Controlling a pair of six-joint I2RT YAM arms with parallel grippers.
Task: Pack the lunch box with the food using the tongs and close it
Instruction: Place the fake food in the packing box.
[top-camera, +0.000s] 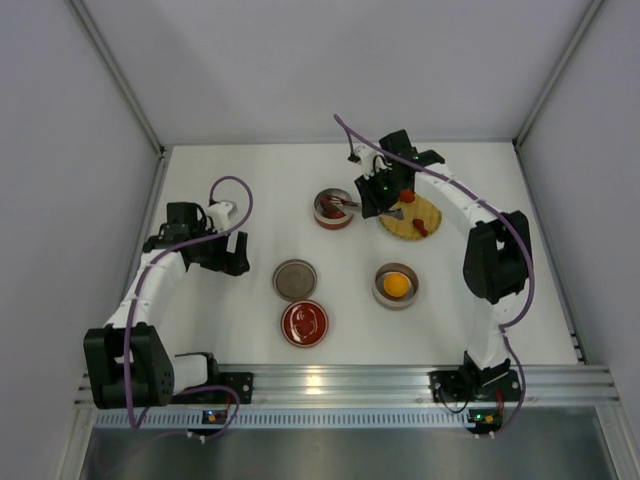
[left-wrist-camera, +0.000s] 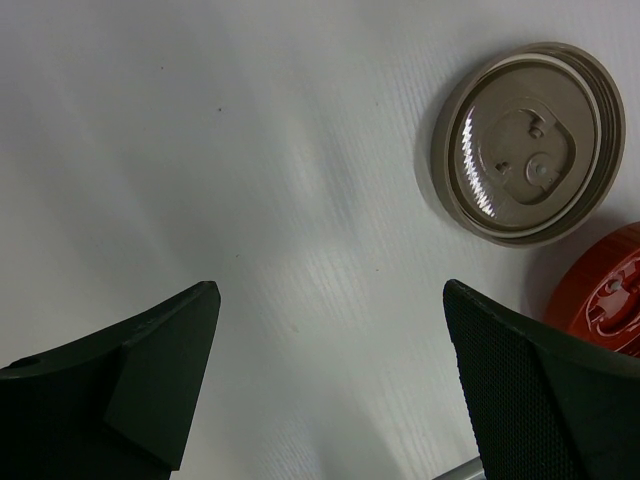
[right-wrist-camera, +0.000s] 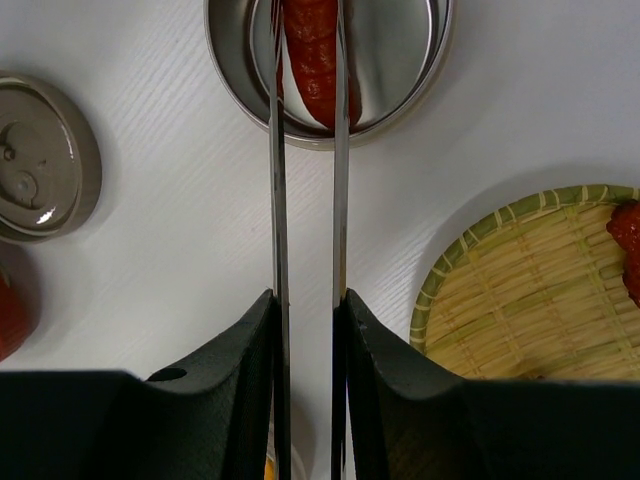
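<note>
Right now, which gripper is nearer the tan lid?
Left. The open left gripper hovers close on the left of the tan lid; the right gripper is farther, beyond the lid, clamping the tongs over a metal bowl.

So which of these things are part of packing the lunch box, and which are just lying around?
In the job: tongs, red piece, metal bowl, bamboo plate, orange piece, tan lid, red lid.
Lying about: nothing seen; the lids lie unused.
</note>
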